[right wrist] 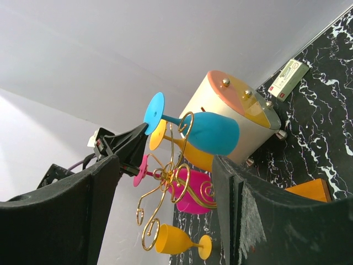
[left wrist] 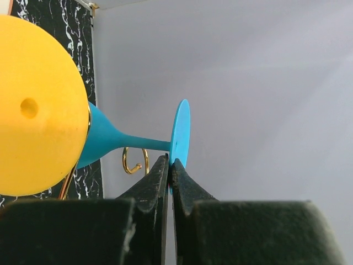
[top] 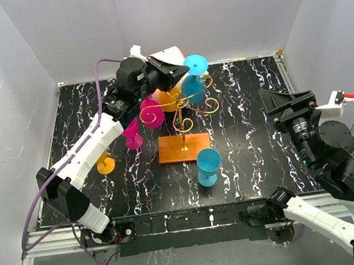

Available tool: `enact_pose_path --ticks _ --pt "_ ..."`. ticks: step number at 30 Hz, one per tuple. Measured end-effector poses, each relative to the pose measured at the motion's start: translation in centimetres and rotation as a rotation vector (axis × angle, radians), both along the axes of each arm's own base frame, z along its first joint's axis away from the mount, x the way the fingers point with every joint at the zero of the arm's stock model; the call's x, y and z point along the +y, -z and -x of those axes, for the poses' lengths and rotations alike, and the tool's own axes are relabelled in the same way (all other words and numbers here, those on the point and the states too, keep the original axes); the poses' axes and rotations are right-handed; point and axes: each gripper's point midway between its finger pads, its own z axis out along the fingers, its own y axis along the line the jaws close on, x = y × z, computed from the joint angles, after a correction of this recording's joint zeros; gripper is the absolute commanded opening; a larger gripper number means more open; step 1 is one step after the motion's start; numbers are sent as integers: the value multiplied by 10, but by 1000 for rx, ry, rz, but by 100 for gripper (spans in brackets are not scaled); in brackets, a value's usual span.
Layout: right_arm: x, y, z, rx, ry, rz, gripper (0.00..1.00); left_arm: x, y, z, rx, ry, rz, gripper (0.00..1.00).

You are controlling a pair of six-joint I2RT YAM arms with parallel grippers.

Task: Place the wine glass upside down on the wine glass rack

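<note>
A blue wine glass (top: pixel 192 85) lies tilted at the top of the gold wire wine glass rack (top: pixel 191 112), its stem (right wrist: pixel 177 119) running past a gold curl and its round foot (left wrist: pixel 181 131) pointing up and back. My left gripper (left wrist: pixel 170 161) is shut on the rim of that foot, which also shows from above (top: pixel 195 63). A yellow glass (left wrist: pixel 38 105) and a pink glass (top: pixel 150 112) hang on the rack's arms. My right gripper (top: pixel 286 98) stands open at the right, well away from the rack, with nothing between its fingers (right wrist: pixel 237 210).
The rack's orange wooden base (top: pixel 184 148) sits mid-table. A second blue glass (top: pixel 208 166) stands in front of it. Another pink glass (top: pixel 132 135) and a yellow glass (top: pixel 105 163) are on the table to the left. A white cylinder-shaped box (right wrist: pixel 237 113) stands behind the rack.
</note>
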Motion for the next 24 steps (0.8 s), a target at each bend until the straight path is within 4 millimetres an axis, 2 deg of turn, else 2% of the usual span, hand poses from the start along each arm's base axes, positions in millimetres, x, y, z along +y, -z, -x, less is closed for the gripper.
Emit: enact_pose_path --ticks 12,18,24 --pt "0 0 0 0 0 -6 66 0 24 6 63 20 3 0" --pt "0 0 0 1 0 -6 66 2 23 15 69 38 15 0" --pt "0 0 0 1 0 -7 66 7 11 25 49 53 37 0"
